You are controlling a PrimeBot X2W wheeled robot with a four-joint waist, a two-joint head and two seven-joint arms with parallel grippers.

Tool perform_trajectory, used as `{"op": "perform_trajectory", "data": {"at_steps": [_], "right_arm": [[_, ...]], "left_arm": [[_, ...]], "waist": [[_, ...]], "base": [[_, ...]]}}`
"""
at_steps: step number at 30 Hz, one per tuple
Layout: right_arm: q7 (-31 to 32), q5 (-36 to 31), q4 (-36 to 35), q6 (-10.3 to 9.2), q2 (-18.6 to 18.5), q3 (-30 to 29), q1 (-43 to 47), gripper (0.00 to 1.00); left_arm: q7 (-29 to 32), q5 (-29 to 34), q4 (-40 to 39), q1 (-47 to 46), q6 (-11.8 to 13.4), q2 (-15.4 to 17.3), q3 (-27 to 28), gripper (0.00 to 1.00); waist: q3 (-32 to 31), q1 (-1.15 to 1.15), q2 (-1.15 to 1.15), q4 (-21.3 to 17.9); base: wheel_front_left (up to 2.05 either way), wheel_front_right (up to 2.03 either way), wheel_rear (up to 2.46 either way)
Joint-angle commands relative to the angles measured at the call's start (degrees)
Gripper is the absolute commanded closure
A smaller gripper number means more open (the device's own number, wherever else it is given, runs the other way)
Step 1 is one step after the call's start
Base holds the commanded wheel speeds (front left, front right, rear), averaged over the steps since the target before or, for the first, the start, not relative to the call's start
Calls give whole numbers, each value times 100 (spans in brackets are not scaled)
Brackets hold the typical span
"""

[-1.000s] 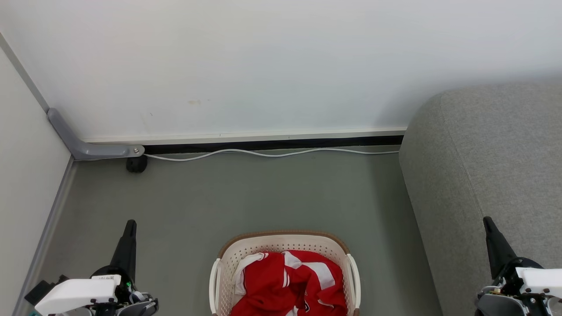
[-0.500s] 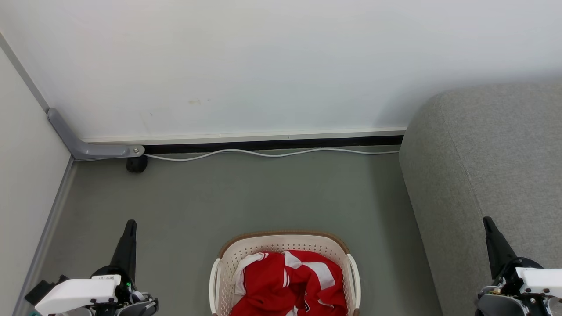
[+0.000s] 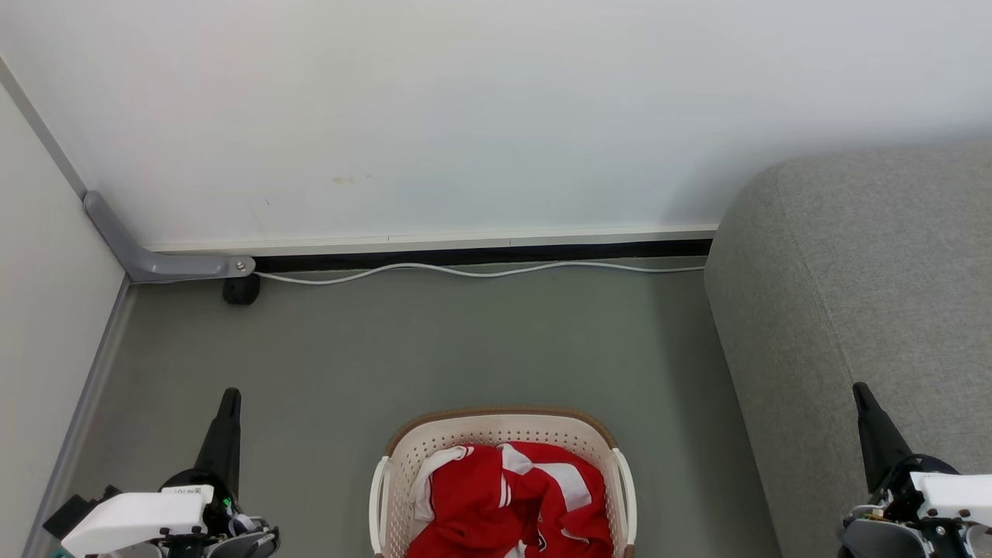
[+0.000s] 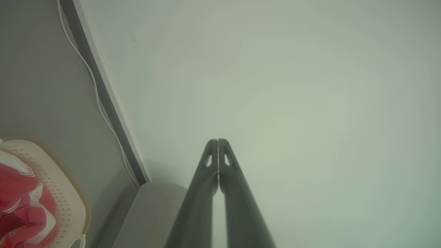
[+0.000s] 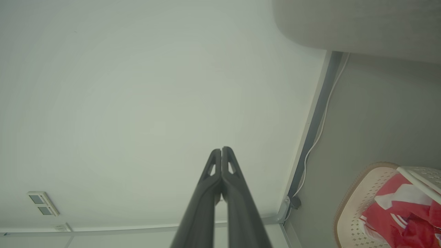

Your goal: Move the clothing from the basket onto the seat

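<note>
Unmoved since earlier | left tool (image 3: pixel 229 403), right tool (image 3: pixel 861 393) pinched closed, empty | step: pre-grasp; red white-striped garments (image 3: pixel 511 496) in cream perforated plastic basket (image 3: pixel 496 428) | next: open, reach down

Grey floor (image 3: pixel 465 341): basket (image 3: pixel 496 426), white cable (image 3: pixel 465 272), sofa (image 3: pixel 852 271).

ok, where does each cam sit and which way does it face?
Head view: on the head, forward and down at floor, basket, clothing, seat, wall; left gripper lower left, right gripper lower right.
Left wrist view: on the left wrist, along its shut fingers at the wall; basket lower left.
Right wrist view: on the right wrist, along its shut fingers at the wall; basket lower right.
Shared: all three show basket, clothing, cable.
</note>
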Motion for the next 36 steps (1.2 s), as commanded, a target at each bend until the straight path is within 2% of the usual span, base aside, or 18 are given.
{"op": "perform_trajectory", "data": {"at_steps": [1,36], "right_arm": [[43,31,-176,24,-57,103,-208,100],[43,31,-176,24,-57,103,-208,100]], "left_arm": [[34,20,-129,-324,-43,59,184,100],[34,20,-129,-324,-43,59,184,100]], "waist": [[0,0,0,0],[0,0,0,0]], "base": [[0,0,0],[0,0,0]]}}
